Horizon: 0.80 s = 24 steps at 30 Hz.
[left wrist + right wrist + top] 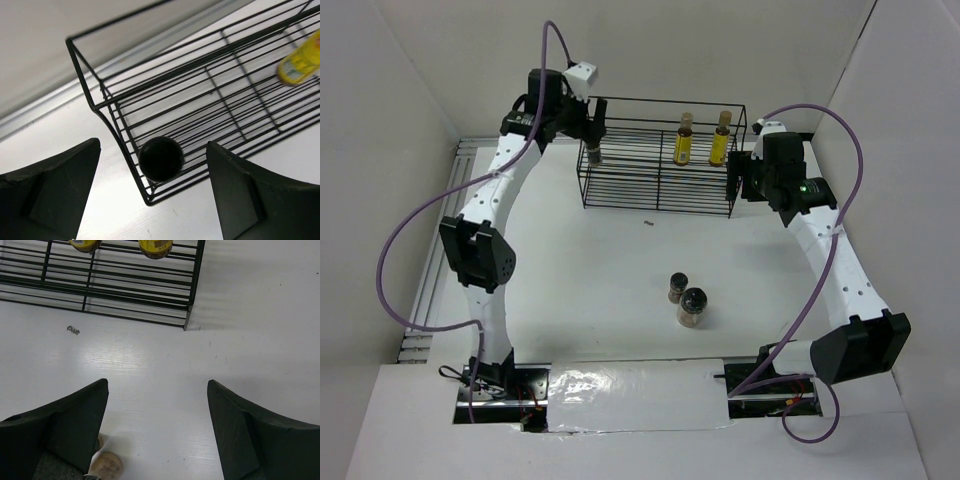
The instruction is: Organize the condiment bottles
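Note:
Two slim yellow-filled bottles [684,142] [721,142] stand in the right half of the black wire rack [660,195]. A short dark-lidded jar [593,155] stands in the rack's left end; its black lid [160,158] shows in the left wrist view, in the rack's corner. My left gripper [592,130] [152,150] is open above that jar, not touching it. A short dark-lidded jar [677,287] and a fatter black-lidded jar [692,306] stand together on the table. My right gripper [736,182] [157,385] is open and empty over bare table by the rack's right end.
A small dark speck [649,223] [73,330] lies in front of the rack. White walls enclose the table on the left, back and right. A jar [106,466] peeks from behind my right gripper's left finger. The yellow bottles' bases [155,246] show at that view's top.

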{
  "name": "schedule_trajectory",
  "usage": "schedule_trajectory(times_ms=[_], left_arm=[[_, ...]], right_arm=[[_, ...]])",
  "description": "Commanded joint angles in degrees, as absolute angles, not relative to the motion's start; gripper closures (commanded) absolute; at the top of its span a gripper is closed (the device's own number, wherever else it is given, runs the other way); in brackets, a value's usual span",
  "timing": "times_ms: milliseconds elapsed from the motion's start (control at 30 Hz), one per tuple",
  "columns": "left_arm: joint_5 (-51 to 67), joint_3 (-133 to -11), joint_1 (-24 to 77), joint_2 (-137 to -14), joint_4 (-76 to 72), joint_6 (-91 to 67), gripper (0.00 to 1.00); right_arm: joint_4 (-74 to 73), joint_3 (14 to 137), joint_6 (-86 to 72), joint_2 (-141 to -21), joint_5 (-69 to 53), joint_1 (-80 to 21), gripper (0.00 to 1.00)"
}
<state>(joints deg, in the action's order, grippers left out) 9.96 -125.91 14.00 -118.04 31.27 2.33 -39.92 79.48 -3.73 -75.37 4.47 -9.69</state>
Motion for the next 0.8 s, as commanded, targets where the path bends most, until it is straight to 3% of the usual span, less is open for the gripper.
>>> schedule_trajectory(times_ms=[0,67,167,233,333,500,767], left_arm=[[15.0,-128.4,14.9,-109.9,27.4,0.5,0.01],[20.0,-129.6,16.1,-108.2,28.9,1.2,0.02],[27.7,-126.2,20.5,-104.7,31.1,7.8,0.30],[32.9,-121.0,24.6,-102.1,34.0,11.9,0.37],[37.3,-110.9,30.4,-99.1,36.6,17.2,0.35],[42.2,-91.2,37.7,-95.5,34.7,27.1,0.16],[42.8,-84.8,42.4,-99.1,28.0,33.7,0.06]], right_arm=[[-39.6,80.2,-4.8,-72.1,3.5,-9.2,0.14],[-39.1,79.8,-5.2,-71.7,3.3,-9.2,0.13],[-39.9,79.1,-5.2,-71.8,3.1,-9.2,0.17],[-40.3,78.2,-5.4,-71.3,2.6,-9.2,0.21],[-40.2,76.6,-5.5,-70.1,2.5,-9.2,0.21],[-40.4,75.0,-5.4,-68.0,3.3,-9.1,0.19],[-41.7,72.5,-5.2,-65.0,4.0,-9.2,0.18]])
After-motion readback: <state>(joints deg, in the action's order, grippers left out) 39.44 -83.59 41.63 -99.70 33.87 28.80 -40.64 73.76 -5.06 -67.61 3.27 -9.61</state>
